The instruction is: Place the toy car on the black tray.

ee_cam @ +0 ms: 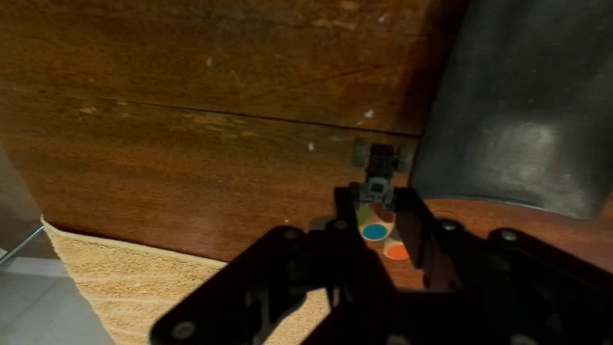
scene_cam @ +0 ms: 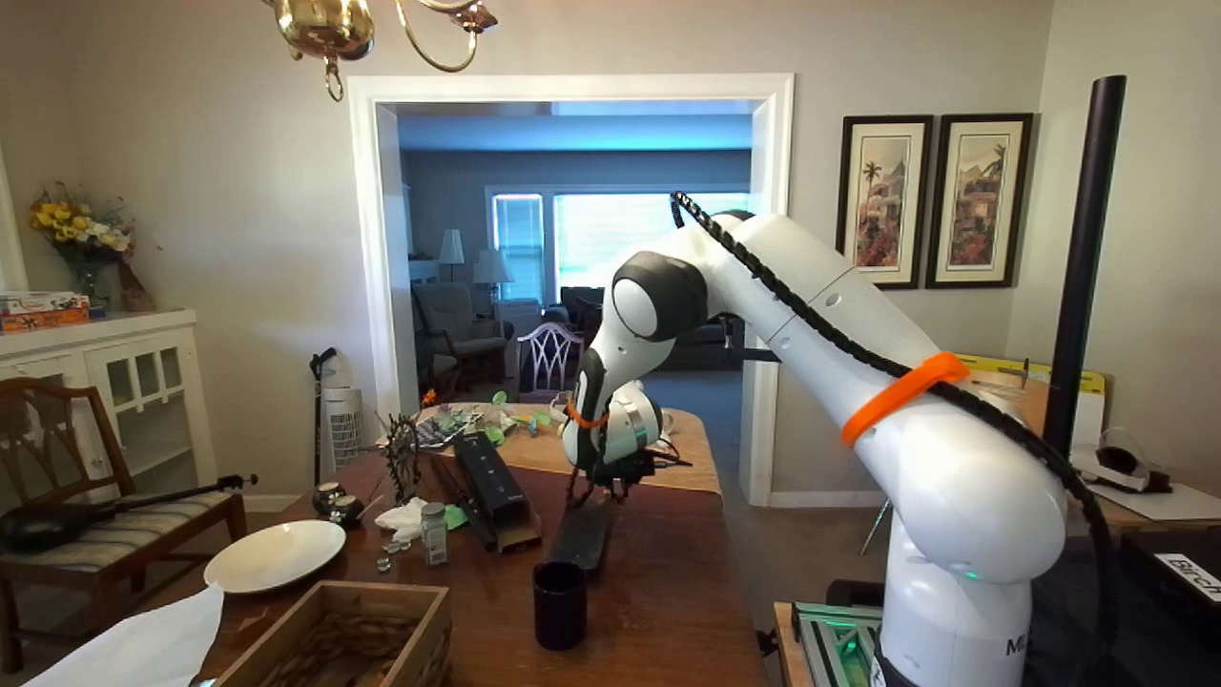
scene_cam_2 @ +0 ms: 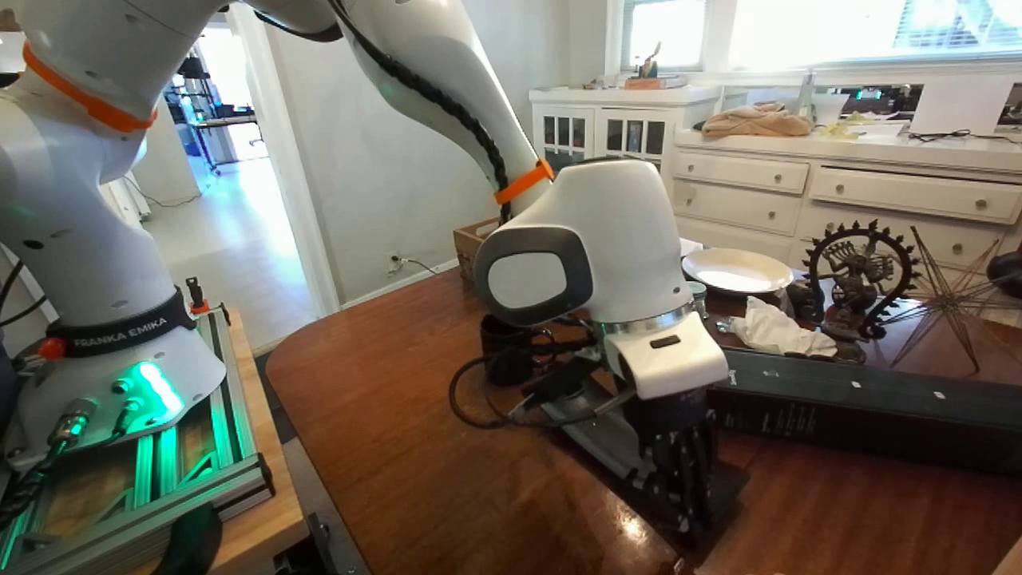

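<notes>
Brown wooden table (scene_cam_2: 391, 407), pale walls (scene_cam: 238, 229).

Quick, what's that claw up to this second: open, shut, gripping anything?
The claw: closed on the toy car, by the look of the wrist view.

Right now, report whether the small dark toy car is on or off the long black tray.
Off: the wrist view shows the toy car against the brown tabletop, beside the tray.
</notes>
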`<act>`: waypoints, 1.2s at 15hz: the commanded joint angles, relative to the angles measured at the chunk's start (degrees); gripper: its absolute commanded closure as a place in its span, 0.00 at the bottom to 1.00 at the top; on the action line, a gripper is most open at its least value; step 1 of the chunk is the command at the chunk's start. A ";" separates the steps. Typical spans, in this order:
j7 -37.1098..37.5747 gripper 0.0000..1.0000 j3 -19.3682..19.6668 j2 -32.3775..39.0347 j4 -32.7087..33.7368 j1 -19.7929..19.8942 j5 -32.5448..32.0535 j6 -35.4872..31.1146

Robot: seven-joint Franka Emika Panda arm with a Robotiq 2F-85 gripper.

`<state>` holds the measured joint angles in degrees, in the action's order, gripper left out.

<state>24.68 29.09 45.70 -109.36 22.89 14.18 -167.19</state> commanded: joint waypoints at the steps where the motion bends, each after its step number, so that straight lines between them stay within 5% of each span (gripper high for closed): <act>1: -0.04 0.93 -2.09 -1.10 0.51 0.25 1.37 -0.59; 9: -1.49 0.93 -6.86 0.57 2.24 1.43 1.54 -4.15; 18: -3.50 0.93 -5.59 3.02 2.26 -0.68 0.35 -8.01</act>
<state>22.25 22.66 46.85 -107.89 23.14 14.18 -173.18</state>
